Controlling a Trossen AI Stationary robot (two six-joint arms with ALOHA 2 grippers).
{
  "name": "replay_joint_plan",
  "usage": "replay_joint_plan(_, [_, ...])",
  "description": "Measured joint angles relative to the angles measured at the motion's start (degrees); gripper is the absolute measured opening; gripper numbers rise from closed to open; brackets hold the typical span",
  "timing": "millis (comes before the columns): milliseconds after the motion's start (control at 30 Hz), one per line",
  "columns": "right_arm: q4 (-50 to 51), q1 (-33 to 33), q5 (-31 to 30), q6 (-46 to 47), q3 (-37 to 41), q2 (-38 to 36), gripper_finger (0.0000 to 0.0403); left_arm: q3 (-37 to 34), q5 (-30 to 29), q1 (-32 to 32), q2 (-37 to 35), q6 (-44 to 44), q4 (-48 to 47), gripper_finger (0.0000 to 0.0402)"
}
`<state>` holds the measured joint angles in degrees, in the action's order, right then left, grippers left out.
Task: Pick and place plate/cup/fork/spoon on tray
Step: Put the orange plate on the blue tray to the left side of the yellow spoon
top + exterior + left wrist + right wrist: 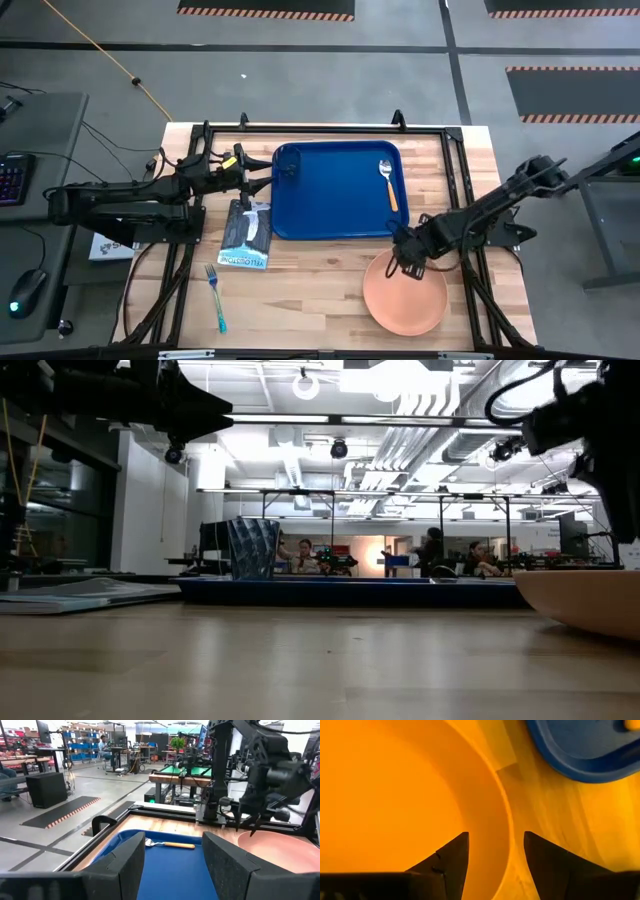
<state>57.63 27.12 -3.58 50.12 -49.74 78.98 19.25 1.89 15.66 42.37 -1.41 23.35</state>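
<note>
The blue tray (335,215) lies at the table's middle. The orange-handled spoon (388,183) lies on its right part, and the dark see-through cup (288,163) stands in its far left corner. The salmon-orange plate (410,300) lies on the table near the tray's near right corner. The blue-handled fork (215,298) lies on the table at the near left. My right gripper (495,837) is open over the plate's far rim (504,820), one finger above the inside and one outside. My left gripper (266,182) is open and empty at the tray's left rim.
A dark packet with white print (247,237) lies on the table left of the tray, between the tray and the fork. A black frame (330,130) runs round the table's edges. Bare wood shows between the fork and the plate.
</note>
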Motion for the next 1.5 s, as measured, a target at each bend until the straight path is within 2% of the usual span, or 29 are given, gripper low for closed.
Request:
replay_joint_plan(333, [-0.11, -0.49, 0.70, -1.40, 0.00, 10.52, 0.0181, 0.00, 0.00, 0.00, 0.00, 0.05, 0.01, 0.0186])
replay_joint_plan(767, [-1.90, -0.49, 0.16, -4.03, 0.00, 12.59, 0.0175, 0.00, 0.00, 0.00, 0.00, 0.09, 0.01, 0.0186])
replay_joint_plan(900, [-2.89, -0.49, 0.18, -4.08, 0.00, 12.59, 0.0142, 0.00, 0.00, 0.00, 0.00, 0.09, 0.01, 0.0186])
replay_joint_plan(1167, [-2.87, -0.49, 0.73, -5.62, -0.04, 12.47, 0.0018, 0.00, 0.00, 0.00, 0.00, 0.09, 0.01, 0.0186])
replay_joint_plan(1367, [-2.99, -0.51, 1.40, -7.23, -0.09, 12.41, 0.0017, 0.00, 0.00, 0.00, 0.00, 0.09, 0.01, 0.0186])
replay_joint_plan(1500, [-3.91, -0.51, 5.79, -7.99, -0.03, 10.95, 0.0005, 0.00, 0.00, 0.00, 0.00, 0.09, 0.03, 0.0186])
